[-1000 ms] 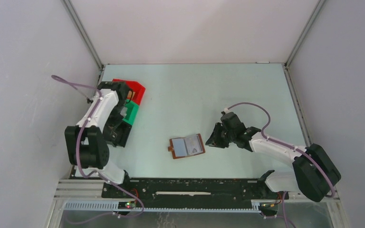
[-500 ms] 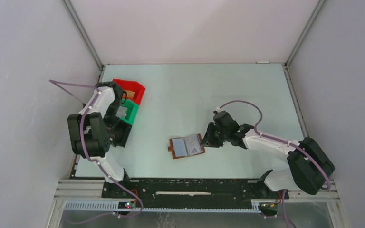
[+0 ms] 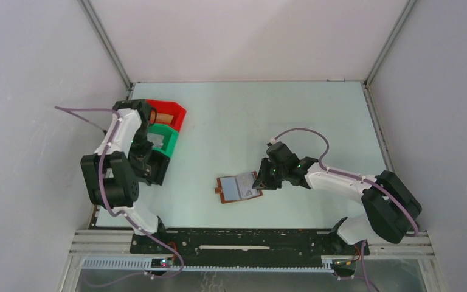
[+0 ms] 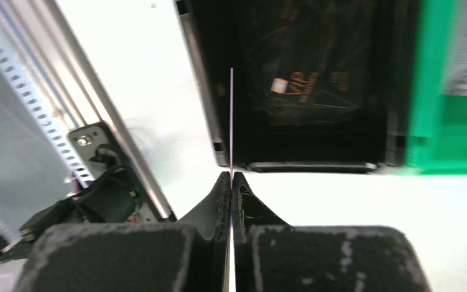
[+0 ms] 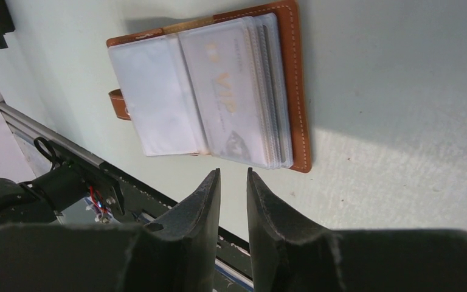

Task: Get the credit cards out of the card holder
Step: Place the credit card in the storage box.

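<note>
The brown card holder (image 3: 239, 187) lies open on the table, its clear sleeves up. In the right wrist view (image 5: 298, 91) a pale card marked VIP (image 5: 225, 103) sits in the right-hand sleeve, with several more sleeves stacked under it. My right gripper (image 5: 233, 173) is open by a narrow gap and empty, just off the holder's right panel (image 3: 261, 180). My left gripper (image 4: 231, 176) is shut on a thin credit card (image 4: 231, 121), seen edge-on, above the black bin (image 4: 310, 165). In the top view it (image 3: 148, 165) hangs over that bin at the left edge.
A red bin (image 3: 170, 114), a green bin (image 3: 164, 140) and the black bin (image 3: 157, 175) stand in a row along the left edge. The green bin (image 4: 456, 134) holds a card. The metal rail (image 3: 249, 240) runs along the near edge.
My right gripper has moved left, up to the holder's right panel. My left arm has hardly moved and is still over the black bin.
</note>
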Robot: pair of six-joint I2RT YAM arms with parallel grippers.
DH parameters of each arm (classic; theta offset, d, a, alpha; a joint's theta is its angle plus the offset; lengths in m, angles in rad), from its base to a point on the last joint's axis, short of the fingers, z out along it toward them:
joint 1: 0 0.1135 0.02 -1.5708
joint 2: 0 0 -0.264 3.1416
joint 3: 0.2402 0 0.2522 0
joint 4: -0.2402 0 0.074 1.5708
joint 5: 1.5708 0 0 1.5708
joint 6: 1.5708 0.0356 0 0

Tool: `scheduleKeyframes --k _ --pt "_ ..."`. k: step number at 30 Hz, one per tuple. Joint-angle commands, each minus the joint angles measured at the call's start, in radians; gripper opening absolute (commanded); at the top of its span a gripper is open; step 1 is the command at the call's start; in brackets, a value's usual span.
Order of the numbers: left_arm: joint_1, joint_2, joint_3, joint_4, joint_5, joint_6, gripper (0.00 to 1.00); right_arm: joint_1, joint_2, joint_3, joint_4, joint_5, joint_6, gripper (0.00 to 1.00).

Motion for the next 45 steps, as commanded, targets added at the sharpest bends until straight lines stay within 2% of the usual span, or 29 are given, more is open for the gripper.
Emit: scheduleKeyframes --k 1,9,21,30,36,45 --pt "0.011 -0.047 0.115 0.037 0.074 0.014 0.0 0.017 0.009 0.053 -0.022 0.007 -0.009 0.31" --pt "0.036 0.098 0.126 0.047 0.055 -0.011 0.0 0.032 0.007 0.058 -0.044 0.013 -0.004 0.31" --pt "0.097 0.153 0.042 0.12 0.062 -0.008 0.01 0.034 0.029 0.065 -0.045 0.015 -0.008 0.31" --pt "0.106 0.118 0.009 0.188 0.064 0.023 0.13 0.033 0.058 0.067 -0.022 -0.007 -0.01 0.31" --pt "0.106 0.109 -0.003 0.237 0.11 0.058 0.15 0.034 0.069 0.069 -0.015 -0.011 -0.014 0.31" --pt "0.107 -0.086 -0.039 0.401 0.187 0.212 0.24 0.034 0.067 0.069 -0.009 -0.003 -0.008 0.31"
